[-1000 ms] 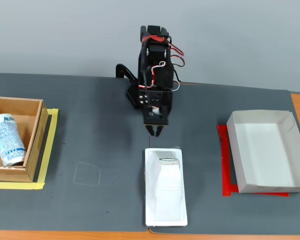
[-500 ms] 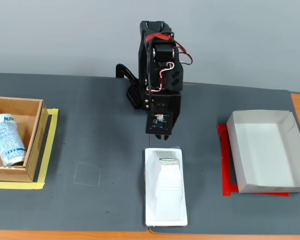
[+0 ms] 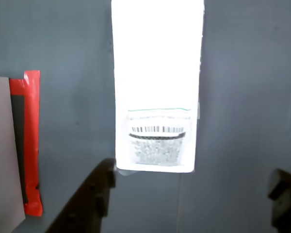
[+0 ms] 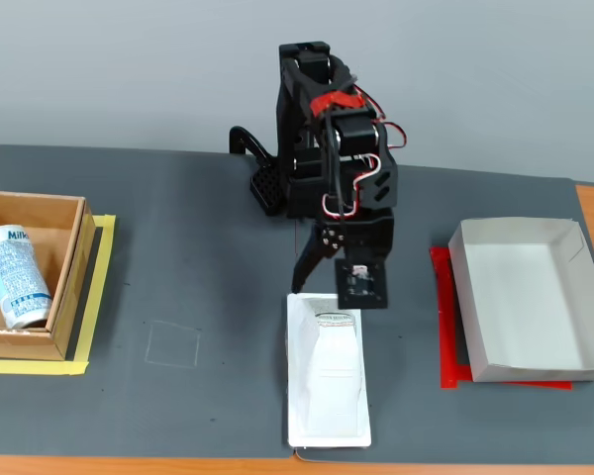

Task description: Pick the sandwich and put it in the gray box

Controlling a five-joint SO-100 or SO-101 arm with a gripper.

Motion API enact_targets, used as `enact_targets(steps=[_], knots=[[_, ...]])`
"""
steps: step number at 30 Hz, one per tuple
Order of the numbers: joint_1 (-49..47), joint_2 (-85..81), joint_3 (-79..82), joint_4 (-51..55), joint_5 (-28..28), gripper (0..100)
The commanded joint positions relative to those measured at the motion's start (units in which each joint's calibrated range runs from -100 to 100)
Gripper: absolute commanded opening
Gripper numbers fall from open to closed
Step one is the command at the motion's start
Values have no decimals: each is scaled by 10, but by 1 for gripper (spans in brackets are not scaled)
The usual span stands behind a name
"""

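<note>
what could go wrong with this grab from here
The gripper is open over the labelled end of the sandwich, so closing there may catch only the thin package edge and let it slip or tip. The package is long; held by one end, it may droop and catch the low wall of the gray box.

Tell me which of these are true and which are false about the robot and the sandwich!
1. The gripper is open. True: its two fingers stand wide apart in the wrist view.
2. The sandwich is already in the gray box. False: it lies on the dark mat, and the box holds nothing.
3. The Milkis can lies in the brown box. True.
4. The gripper is squeezing the sandwich. False: in the wrist view its fingers sit short of the label end, apart from the pack.
5. Red tape runs by the gray box. True.
</note>
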Motion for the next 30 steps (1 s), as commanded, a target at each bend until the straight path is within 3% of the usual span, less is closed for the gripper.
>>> enact_targets(steps=[1, 11, 21, 30], knots=[[-20, 23, -71, 2, 25, 35], [-17, 71, -109, 2, 36, 35], [-6, 91, -109, -1, -31, 36], [-5, 134, -109, -26, -35, 36]])
